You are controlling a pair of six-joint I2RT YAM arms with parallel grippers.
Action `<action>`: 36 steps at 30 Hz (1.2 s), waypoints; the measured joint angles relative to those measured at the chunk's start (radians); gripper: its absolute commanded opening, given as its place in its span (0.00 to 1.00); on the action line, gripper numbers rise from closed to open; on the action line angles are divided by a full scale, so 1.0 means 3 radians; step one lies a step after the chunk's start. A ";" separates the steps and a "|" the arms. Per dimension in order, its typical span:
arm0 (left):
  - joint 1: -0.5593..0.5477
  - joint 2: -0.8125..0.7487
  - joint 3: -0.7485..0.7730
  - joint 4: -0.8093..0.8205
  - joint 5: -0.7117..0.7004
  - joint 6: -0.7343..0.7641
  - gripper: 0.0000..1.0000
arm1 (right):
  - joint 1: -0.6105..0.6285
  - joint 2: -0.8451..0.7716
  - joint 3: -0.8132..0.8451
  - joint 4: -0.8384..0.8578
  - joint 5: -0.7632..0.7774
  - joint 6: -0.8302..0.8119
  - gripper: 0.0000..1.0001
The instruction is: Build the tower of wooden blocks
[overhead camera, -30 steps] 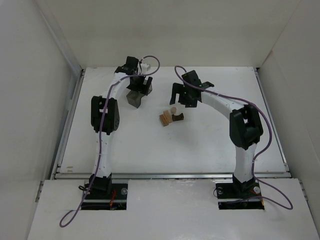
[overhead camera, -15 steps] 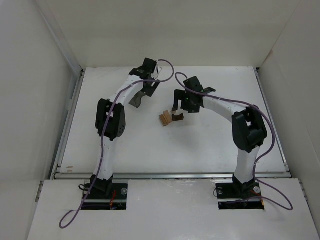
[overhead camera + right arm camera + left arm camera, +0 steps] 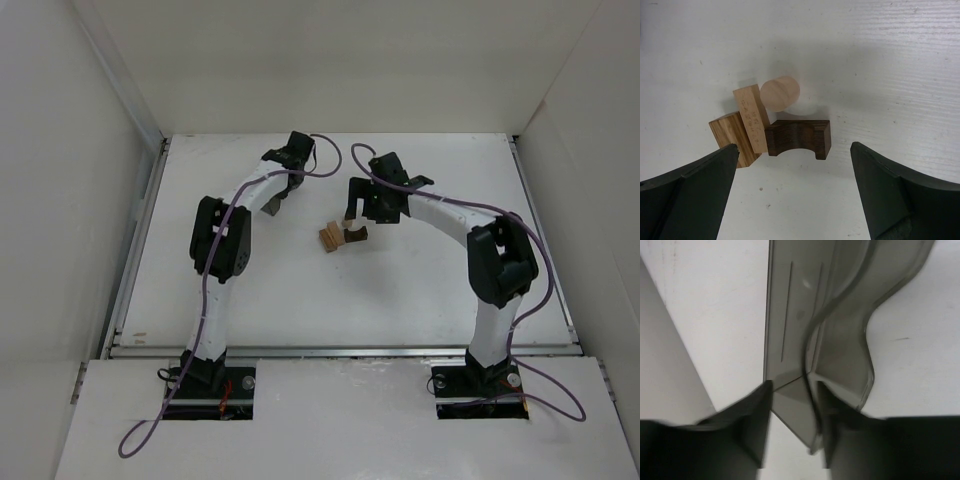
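The wood blocks lie loose in a small cluster (image 3: 330, 238): a striped tan block (image 3: 730, 135), a flat light-tan block (image 3: 752, 117) leaning on it, a pale cylinder (image 3: 780, 93) and a dark arch block (image 3: 797, 137). None is stacked. My right gripper (image 3: 794, 165) hangs open just above them, with the arch between its fingertips' lines, touching nothing. At the back left, my left gripper (image 3: 792, 405) has its fingers on either side of a wall of the dark translucent bin (image 3: 795, 315), closing on it.
The grey bin (image 3: 270, 206) sits tilted under the left gripper (image 3: 277, 198), left of the blocks. The right gripper (image 3: 370, 212) is close on the blocks' right. White walls enclose the table on three sides; a metal rail (image 3: 340, 350) runs along its near edge.
The left gripper turned and its jaws narrowed onto the bin's wall, turning the bin. The right gripper barely moved over the blocks, staying wide.
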 measured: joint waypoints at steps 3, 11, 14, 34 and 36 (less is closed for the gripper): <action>0.0005 -0.0029 -0.0010 0.0074 -0.0116 0.0041 0.09 | 0.0000 -0.0022 -0.0001 0.0004 -0.0001 -0.0001 0.99; 0.0085 -0.0074 0.0053 -0.0061 0.0398 -0.0080 0.00 | -0.0010 -0.0163 -0.0003 -0.0003 0.0000 -0.0010 0.99; 0.0278 -0.0114 0.0106 -0.0132 0.0991 -0.0210 0.00 | -0.0015 -0.0217 -0.0003 -0.0003 -0.0003 -0.0010 0.99; 0.0801 -0.0123 -0.0003 -0.0333 0.2174 -0.0596 0.67 | 0.0366 0.0072 0.0289 -0.0058 -0.0081 -0.0319 0.74; 0.0801 -0.0132 -0.0015 -0.0336 0.2139 -0.0608 0.67 | 0.0519 0.0121 0.0374 -0.0116 -0.0076 -0.0444 0.74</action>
